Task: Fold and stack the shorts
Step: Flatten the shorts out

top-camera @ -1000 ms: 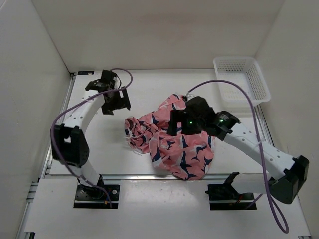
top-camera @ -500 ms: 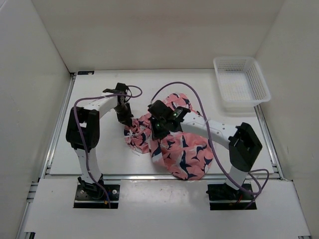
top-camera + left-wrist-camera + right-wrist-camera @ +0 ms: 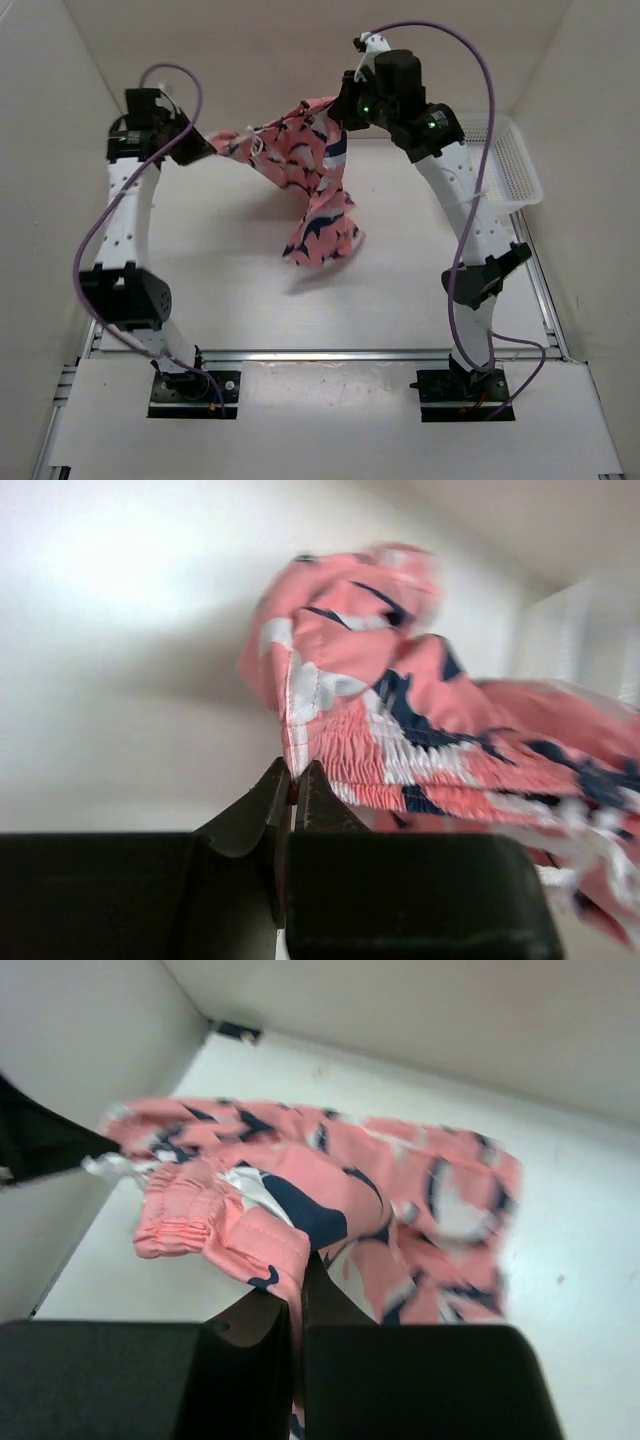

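The coral-pink shorts point(image 3: 310, 185) with navy-and-white shapes hang in the air, stretched between both arms above the back of the table. My left gripper point(image 3: 208, 143) is shut on the elastic waistband point(image 3: 350, 755) at the shorts' left end. My right gripper point(image 3: 340, 110) is shut on a folded edge of the shorts point(image 3: 270, 1245) at their right end. The lower part of the shorts point(image 3: 322, 240) droops toward the table, its tip just above the surface. In the right wrist view, the fabric spreads out point(image 3: 420, 1190) over the white table below.
A white mesh basket point(image 3: 500, 165) stands at the back right, partly behind the right arm. White walls enclose the table on the left, back and right. Purple cables loop over both arms.
Both grippers closed on the shorts where they lay crumpled mid-table, then both arms rose and moved back and apart, lifting the shorts off the table and stretching them between them.
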You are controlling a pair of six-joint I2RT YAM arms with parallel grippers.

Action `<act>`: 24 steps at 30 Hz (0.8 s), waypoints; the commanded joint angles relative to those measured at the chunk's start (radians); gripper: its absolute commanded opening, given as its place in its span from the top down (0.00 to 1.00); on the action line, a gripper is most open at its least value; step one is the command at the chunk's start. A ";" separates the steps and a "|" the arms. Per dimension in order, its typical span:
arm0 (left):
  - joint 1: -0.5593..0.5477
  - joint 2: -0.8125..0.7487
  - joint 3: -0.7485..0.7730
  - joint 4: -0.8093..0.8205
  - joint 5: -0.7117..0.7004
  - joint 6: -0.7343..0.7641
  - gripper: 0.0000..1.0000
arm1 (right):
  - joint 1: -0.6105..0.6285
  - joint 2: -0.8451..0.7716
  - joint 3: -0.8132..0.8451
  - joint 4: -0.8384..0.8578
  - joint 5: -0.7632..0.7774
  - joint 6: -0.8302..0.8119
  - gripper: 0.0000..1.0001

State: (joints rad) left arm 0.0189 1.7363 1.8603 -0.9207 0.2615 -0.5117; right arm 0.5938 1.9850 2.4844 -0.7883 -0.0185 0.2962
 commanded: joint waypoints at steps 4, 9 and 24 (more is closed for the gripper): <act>0.007 -0.302 0.114 -0.052 0.125 0.044 0.90 | 0.032 -0.280 -0.313 0.151 -0.005 -0.216 1.00; -0.167 -0.460 -0.198 -0.005 0.245 0.073 0.90 | -0.046 -0.537 -0.792 0.333 0.291 -0.210 0.43; -0.165 -0.416 -0.270 -0.066 0.070 0.141 0.83 | -0.111 -0.736 -1.274 0.247 0.097 0.259 0.73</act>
State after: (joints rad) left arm -0.1875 1.3163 1.5528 -0.9283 0.4210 -0.3950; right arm 0.3969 1.2812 1.2755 -0.5274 0.1688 0.4267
